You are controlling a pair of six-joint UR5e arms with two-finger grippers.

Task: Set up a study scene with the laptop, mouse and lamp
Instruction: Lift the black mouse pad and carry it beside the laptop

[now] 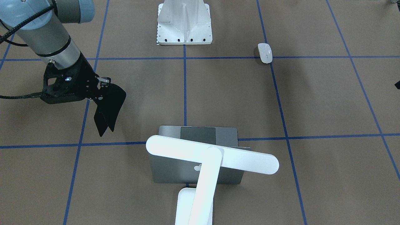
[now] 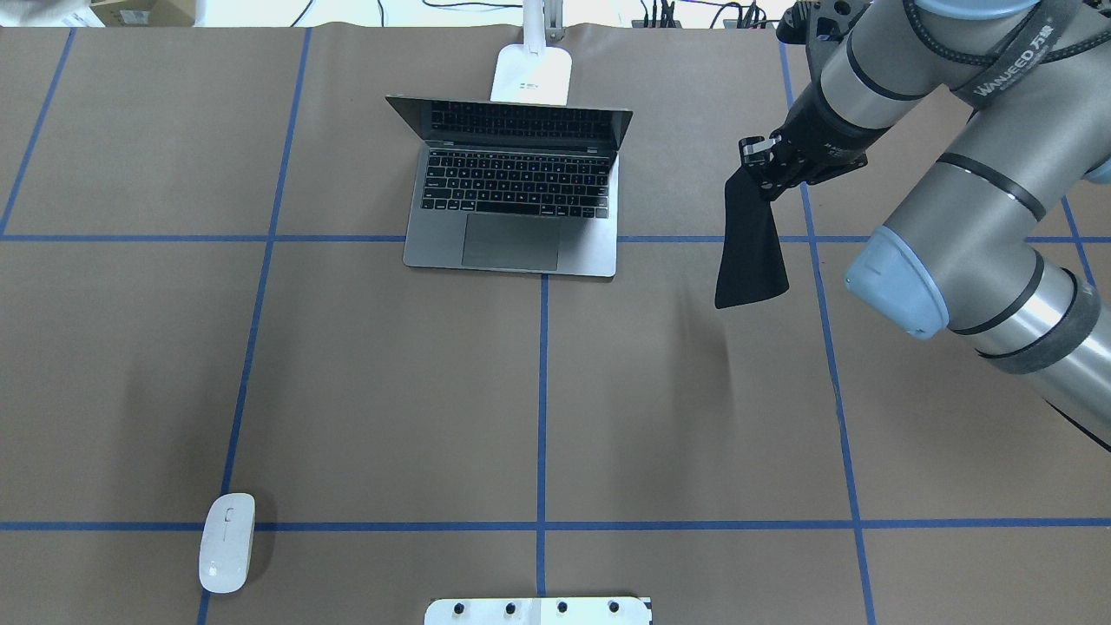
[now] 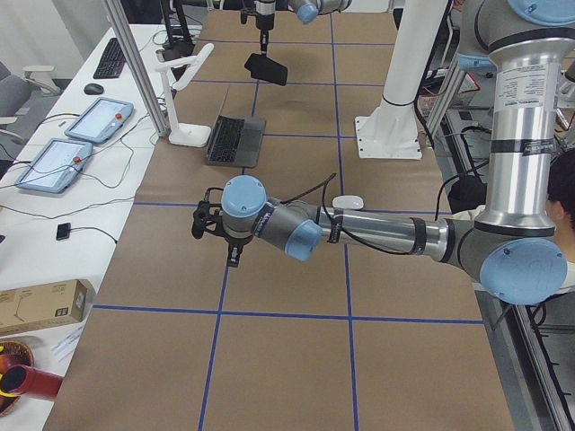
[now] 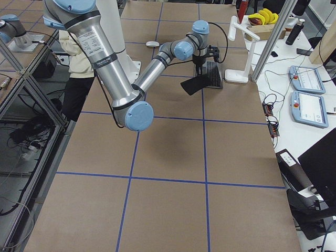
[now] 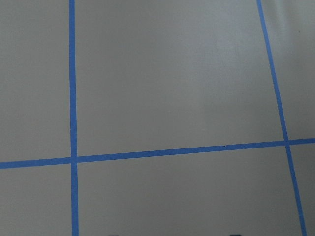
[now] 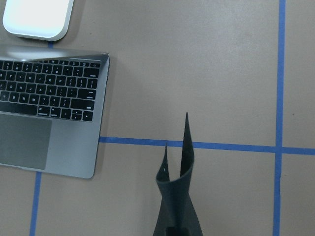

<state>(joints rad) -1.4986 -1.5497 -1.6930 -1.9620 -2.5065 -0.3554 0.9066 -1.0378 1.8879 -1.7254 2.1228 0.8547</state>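
Observation:
The laptop [image 2: 512,191] stands open at the table's far middle, its keys facing the robot; its lid [image 1: 175,170] faces the front view. The lamp's base [image 2: 531,76] sits just behind it, and the bar head [image 1: 212,153] reaches over the lid. The mouse [image 2: 227,542] lies at the near left on a blue line, far from the laptop. My right gripper [image 2: 764,178] is shut on a flat black mat [image 2: 751,247] that hangs bent, in the air to the right of the laptop. My left gripper [image 3: 208,224] hovers over bare table; it is open.
The white bolted pedestal [image 2: 538,610] stands at the near middle edge. Blue tape lines [image 2: 542,391] split the brown table into squares. Off the table's far side are tablets [image 3: 99,121] and cables.

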